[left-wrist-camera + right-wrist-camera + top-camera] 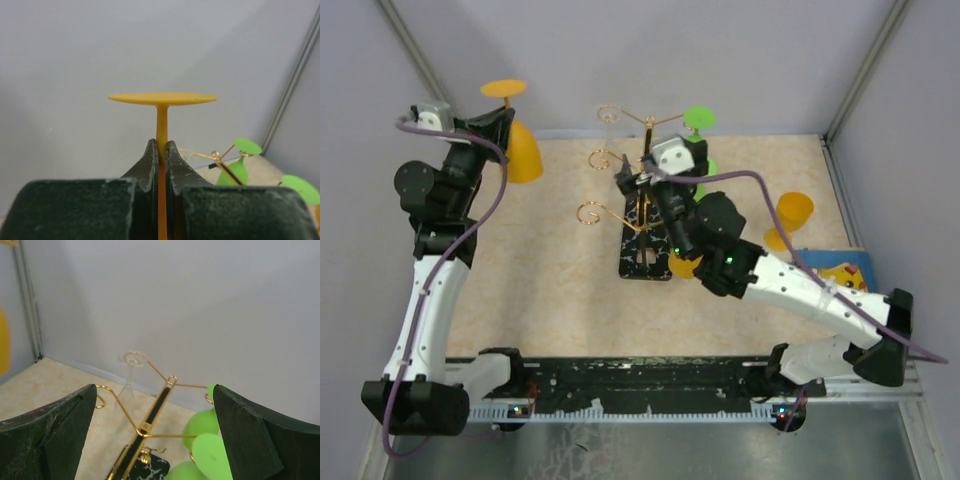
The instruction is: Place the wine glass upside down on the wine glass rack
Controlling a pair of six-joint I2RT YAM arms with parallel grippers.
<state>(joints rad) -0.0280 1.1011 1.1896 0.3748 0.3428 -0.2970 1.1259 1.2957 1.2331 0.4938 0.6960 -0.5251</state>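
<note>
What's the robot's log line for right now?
left gripper: shut on orange wine glass stem, foot up | right gripper: open, over wine glass rack

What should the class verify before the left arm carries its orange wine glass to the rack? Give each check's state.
1. Left tool shut on the orange wine glass stem: ok.
2. Glass inverted, foot upward: ok.
3. Bare curled arm on the wine glass rack, left side: ok.
4. Right tool open, holding nothing: ok.
5. Right arm clear of the rack: not ok, it hangs over it.
6. Green wine glasses seated on their hooks: ok.
</note>
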